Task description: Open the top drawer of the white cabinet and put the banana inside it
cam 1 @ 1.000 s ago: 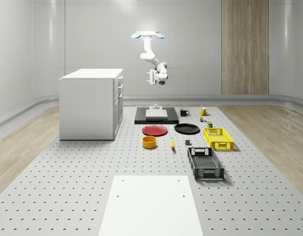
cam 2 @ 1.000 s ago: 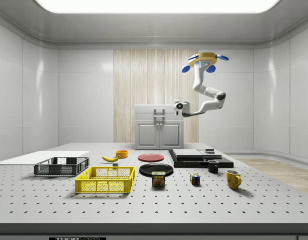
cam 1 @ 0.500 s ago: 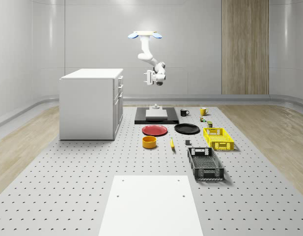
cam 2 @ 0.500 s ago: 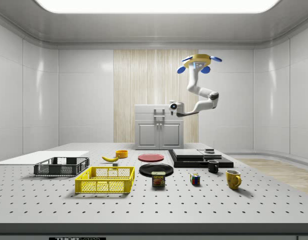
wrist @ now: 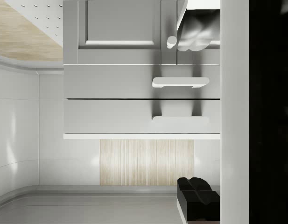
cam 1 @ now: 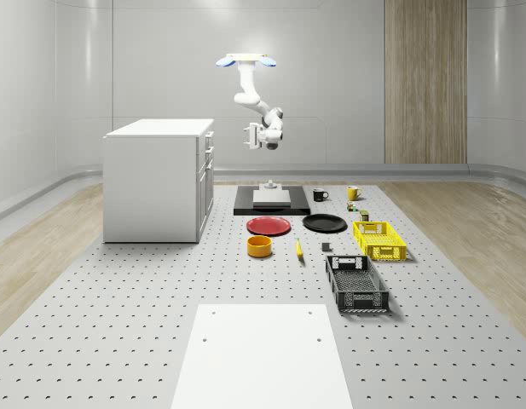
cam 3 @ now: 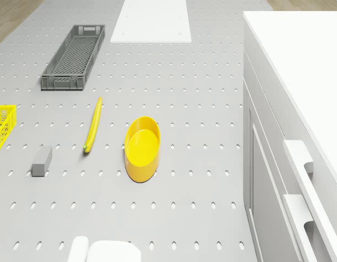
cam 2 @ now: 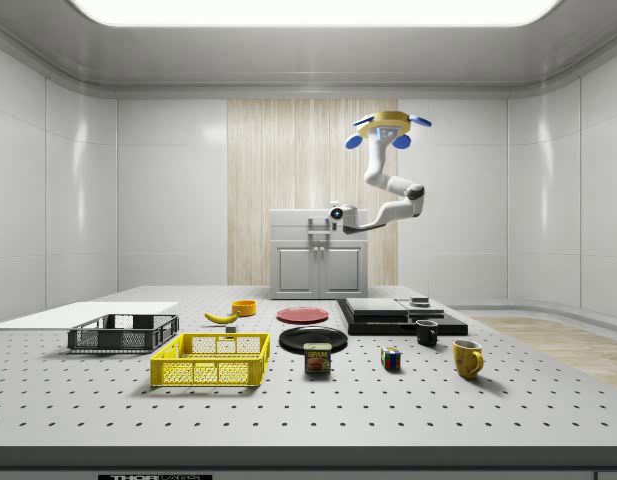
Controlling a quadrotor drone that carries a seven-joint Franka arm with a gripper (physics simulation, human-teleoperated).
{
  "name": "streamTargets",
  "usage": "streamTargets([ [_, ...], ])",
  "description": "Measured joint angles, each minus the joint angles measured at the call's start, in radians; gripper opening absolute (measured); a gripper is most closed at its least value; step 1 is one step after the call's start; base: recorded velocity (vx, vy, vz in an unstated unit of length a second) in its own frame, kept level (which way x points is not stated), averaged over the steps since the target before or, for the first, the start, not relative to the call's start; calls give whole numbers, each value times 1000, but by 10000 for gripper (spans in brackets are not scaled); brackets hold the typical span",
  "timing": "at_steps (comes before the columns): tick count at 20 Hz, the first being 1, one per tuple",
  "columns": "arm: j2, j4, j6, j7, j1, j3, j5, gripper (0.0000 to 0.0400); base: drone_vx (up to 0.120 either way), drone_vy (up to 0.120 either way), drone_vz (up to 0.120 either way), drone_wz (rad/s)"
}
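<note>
Drone point(cam 1: 246, 60) hovers high over the worktop point(cam 1: 118, 324), between the cabinet point(cam 1: 156, 183) and the black slab point(cam 1: 272, 204), at the far end in the whole-scene view. Arm hangs down and bends toward the cabinet front; the jaws point(cam 1: 253, 135) sit in the air at top-drawer height, near the cabinet but not touching it. In the side view the jaws point(cam 2: 320, 215) overlap the cabinet point(cam 2: 318, 265) front, level with its upper part. Can't tell how far the jaws are open; nothing seen in them.

Wrist view looks at the cabinet front: top drawer point(wrist: 111, 116) shut, its handle point(wrist: 180, 120) untouched, second drawer handle point(wrist: 180, 82) next to it.

Banana point(cam 1: 298, 249) lies flat on the worktop, well apart from the cabinet, between the orange bowl point(cam 1: 260, 246) and a small grey block point(cam 1: 326, 248). Drone view: banana point(cam 3: 93, 124) just beside the bowl point(cam 3: 142, 148), not touching. Grey crate point(cam 1: 355, 284) and yellow crate point(cam 1: 378, 239) are on the whole-scene view's right.
</note>
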Motion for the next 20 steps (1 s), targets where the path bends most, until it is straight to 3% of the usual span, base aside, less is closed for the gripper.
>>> streamTargets([
  [2,-3,0,2,2,3,-1,-2,400,120,0,0,0],
  [7,-10,-1,8,7,8,-2,-8,400,120,-120,0,0],
  [12,-15,-15,30,8,15,10,-1,400,0,0,0,0],
  [20,-14,-68,110,-6,33,72,51,400,0,0,0,0],
])
